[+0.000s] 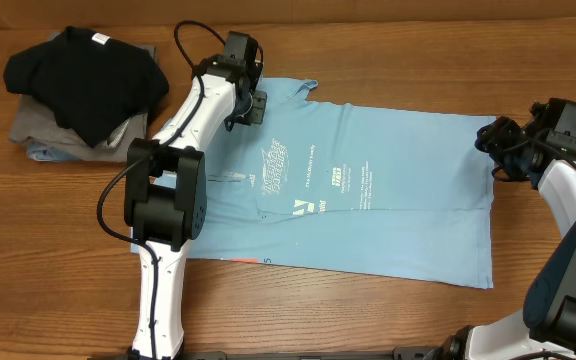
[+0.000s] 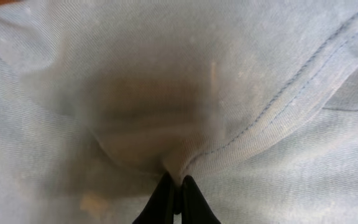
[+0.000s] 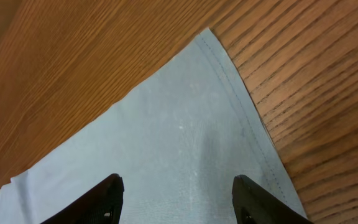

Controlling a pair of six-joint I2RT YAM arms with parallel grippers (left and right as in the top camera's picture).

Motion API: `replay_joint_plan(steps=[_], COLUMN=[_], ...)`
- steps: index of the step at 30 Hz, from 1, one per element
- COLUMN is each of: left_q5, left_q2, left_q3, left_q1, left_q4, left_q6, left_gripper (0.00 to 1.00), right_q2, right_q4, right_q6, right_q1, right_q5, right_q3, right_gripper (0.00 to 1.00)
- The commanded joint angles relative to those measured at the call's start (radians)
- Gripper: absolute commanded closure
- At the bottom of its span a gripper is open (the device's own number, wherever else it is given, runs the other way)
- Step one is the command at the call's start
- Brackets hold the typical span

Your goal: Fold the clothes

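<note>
At table (image 1: 398,60) centre: one sky-blue T-shirt (image 1: 398,200), spread flat and sideways, print uppermost, collar end to the left, hem to the right.

Hazards, as judged: a lopsided lift is likely if the left side is raised while the hem corner is ungripped, so that the cloth would be dragged askew and wrinkled. A slipped hold is possible, since only a small tuck is pinched; whether one layer or both are caught cannot be told.

Left gripper (image 2: 174,185): pressed together on a gathered tuck of the shirt beside a stitched seam, at the far edge near the collar. Right gripper (image 3: 176,186): spread wide, nothing pinched; the far hem corner is seen between and ahead of its fingers, flat on the wood.

Beyond the shirt, close beside it at far left: black shirt (image 1: 83,70) heaped on grey folded garments (image 1: 33,130).
</note>
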Motion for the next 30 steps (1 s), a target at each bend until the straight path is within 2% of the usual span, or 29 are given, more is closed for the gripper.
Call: replay_joint_plan(steps=[1,5,7,8,10,12,24,30], left_q5=[0.005,0.005,0.005,0.005,0.005,0.005,0.004,-0.011], left_q2=[0.018,0.018,0.018,0.018,0.018,0.018,0.015,0.003], left_q3=[0.032,0.035,0.04,0.041,0.041,0.041,0.052,0.192], left_q1=[0.006,0.008,0.009,0.009,0.011,0.013,0.013,0.013], left_q4=[-0.004,-0.004,-0.008,-0.01,-0.015,-0.022,-0.034,-0.132], left_q6=[-0.006,-0.003,-0.003,-0.003,-0.003,-0.003,-0.003,-0.003], left_gripper=[0.96,0.95,0.66,0.68,0.87,0.96,0.96,0.96], right_q2=[-0.001,-0.001,-0.001,-0.001,-0.001,-0.001,-0.001,-0.001], right_q4=[0.005,0.005,0.005,0.005,0.005,0.005,-0.006,0.036], right_q6=[0.0,0.0,0.0,0.0,0.0,0.0,0.0,-0.002], right_q1=[0.006,0.006,0.006,0.006,0.006,0.006,0.006,0.006], right_q5=[0.011,0.011,0.011,0.01,0.011,0.011,0.01,-0.009], right_q3=[0.021,0.021,0.021,0.021,0.021,0.021,0.021,0.021], right_gripper=[0.4,0.4,0.4,0.41,0.41,0.4,0.4,0.43])
